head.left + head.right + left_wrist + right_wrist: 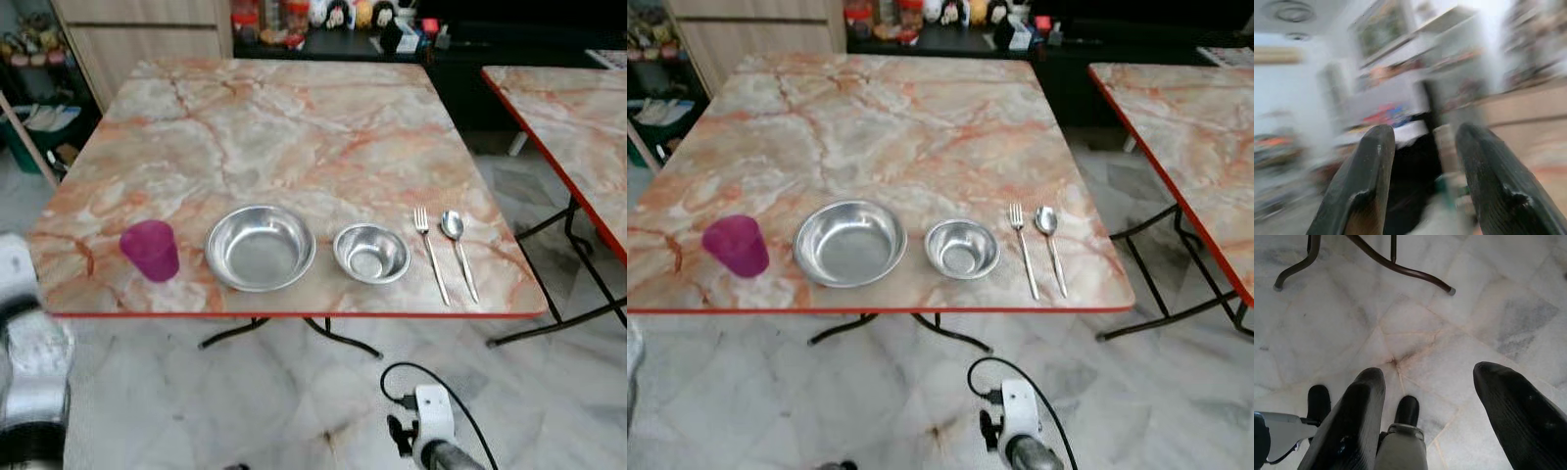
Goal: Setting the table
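Note:
Along the near edge of the marble table (294, 127) stand, from left to right, a purple cup (151, 250), a large steel bowl (260, 247), a small steel bowl (371, 253), a fork (430, 254) and a spoon (458, 248). My left arm (29, 362) rises at the lower left, short of the table. The left gripper (1422, 183) is open and empty, its wrist view blurred. My right gripper (1425, 416) hangs open over the floor with nothing between its fingers. The right wrist (431, 431) is below the table's front edge.
A second marble table (578, 127) stands close on the right, with a narrow floor gap between. Dark curved table legs (1396, 264) reach onto the pale marble floor (294, 392). Shelves and a dark cabinet with small items line the far wall (323, 20).

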Tool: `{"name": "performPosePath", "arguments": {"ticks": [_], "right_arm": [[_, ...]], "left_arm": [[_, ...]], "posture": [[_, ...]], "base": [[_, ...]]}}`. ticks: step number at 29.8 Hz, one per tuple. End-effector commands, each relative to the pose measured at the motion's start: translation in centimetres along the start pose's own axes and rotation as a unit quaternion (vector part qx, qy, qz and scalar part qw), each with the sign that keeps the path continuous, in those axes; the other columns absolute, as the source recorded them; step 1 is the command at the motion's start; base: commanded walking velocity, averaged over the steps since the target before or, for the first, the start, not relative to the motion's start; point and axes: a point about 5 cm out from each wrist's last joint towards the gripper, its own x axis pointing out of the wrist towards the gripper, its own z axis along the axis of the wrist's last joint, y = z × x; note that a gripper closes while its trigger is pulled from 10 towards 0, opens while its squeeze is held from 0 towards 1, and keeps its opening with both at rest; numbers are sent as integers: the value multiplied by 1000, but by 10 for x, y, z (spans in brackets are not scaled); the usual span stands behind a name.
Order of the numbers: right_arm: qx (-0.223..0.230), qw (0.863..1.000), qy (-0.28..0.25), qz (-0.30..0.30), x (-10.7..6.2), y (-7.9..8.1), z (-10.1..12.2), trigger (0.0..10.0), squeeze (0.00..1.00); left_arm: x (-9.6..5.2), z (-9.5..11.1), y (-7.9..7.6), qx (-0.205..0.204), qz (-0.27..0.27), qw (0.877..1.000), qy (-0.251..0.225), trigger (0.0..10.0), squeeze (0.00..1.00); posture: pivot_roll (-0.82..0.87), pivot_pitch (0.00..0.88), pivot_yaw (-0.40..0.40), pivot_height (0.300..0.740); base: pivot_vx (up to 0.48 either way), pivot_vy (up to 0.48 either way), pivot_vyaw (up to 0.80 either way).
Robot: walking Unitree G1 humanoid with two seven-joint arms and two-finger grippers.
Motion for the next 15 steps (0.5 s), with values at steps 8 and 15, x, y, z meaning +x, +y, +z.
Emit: {"name": "performPosePath", "arguments": {"ticks": [8, 15], "right_arm": [[6, 1000, 7, -4, -1, -2, -5, 10000, 0], [5, 1000, 13, -3, -2, -2, -10, 10000, 0]], "left_arm": [[-32, 29, -70, -280, -219, 929, 100, 10000, 0], [-51, 33, -66, -343, -298, 882, 124, 10000, 0]], "posture": [[136, 147, -48, 740], [145, 154, -47, 740]], "base": [[0, 0, 0], [0, 0, 0]]}}
